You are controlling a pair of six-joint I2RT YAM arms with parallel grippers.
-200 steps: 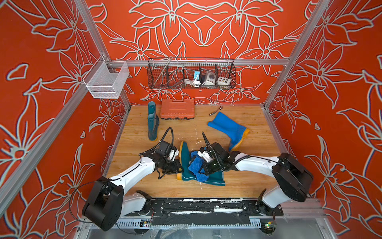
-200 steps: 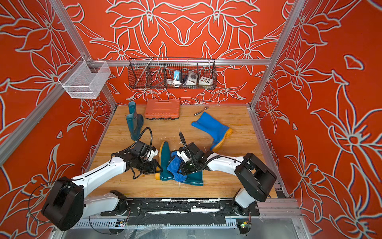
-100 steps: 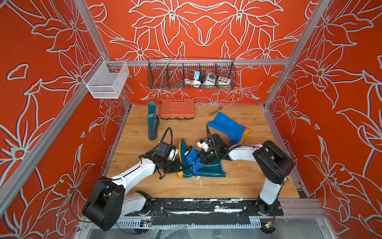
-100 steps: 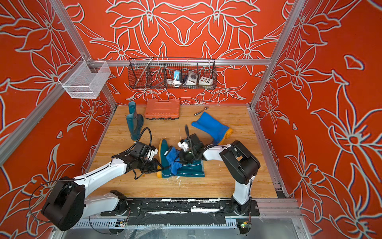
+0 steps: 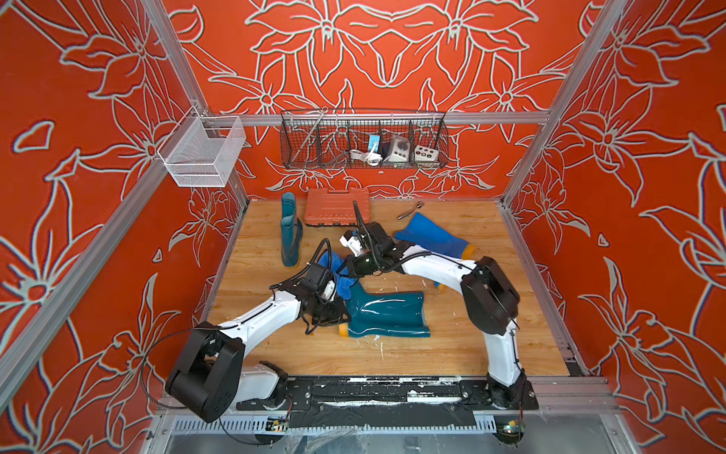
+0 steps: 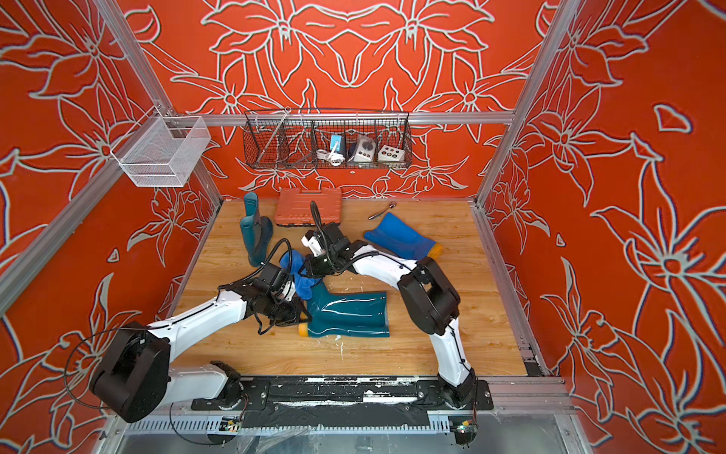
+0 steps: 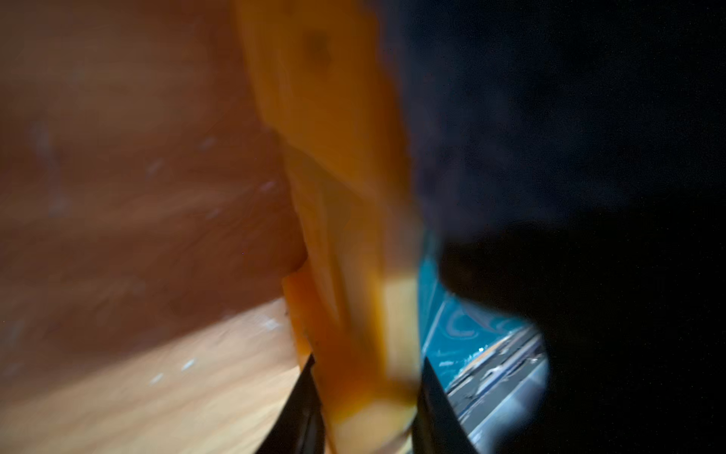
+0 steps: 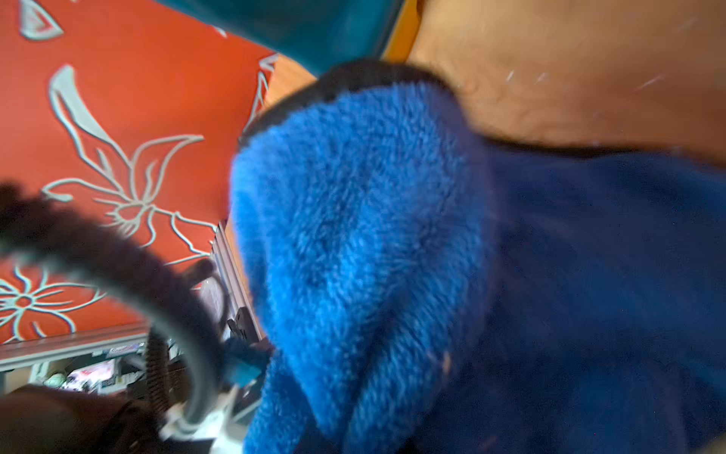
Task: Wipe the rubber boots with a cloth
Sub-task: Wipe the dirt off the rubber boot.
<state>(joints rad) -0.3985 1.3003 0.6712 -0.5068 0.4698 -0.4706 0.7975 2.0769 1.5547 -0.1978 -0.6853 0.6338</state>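
One dark teal boot (image 5: 387, 314) lies on its side on the wooden floor. My left gripper (image 7: 365, 377) is shut on its yellow-orange sole (image 7: 345, 196) at the foot end (image 6: 304, 314). My right gripper (image 5: 353, 271) is shut on the fuzzy blue cloth (image 5: 334, 269), which hangs against the toe of that boot and fills the right wrist view (image 8: 353, 236), hiding the fingers. A second dark teal boot (image 5: 288, 236) stands upright at the back left. The bright blue boot (image 5: 432, 238) lies at the back right, behind the right arm.
An orange ribbed case (image 5: 338, 206) lies against the back wall with a small metal tool (image 5: 408, 212) beside it. A black wire basket (image 5: 363, 141) and a white mesh basket (image 5: 200, 153) hang on the walls. Both arms meet over the middle of the floor.
My right gripper has drawn the cloth from the lying boot's shaft back and left to its toe, and the right elbow has swung inward. The left gripper still holds the sole.
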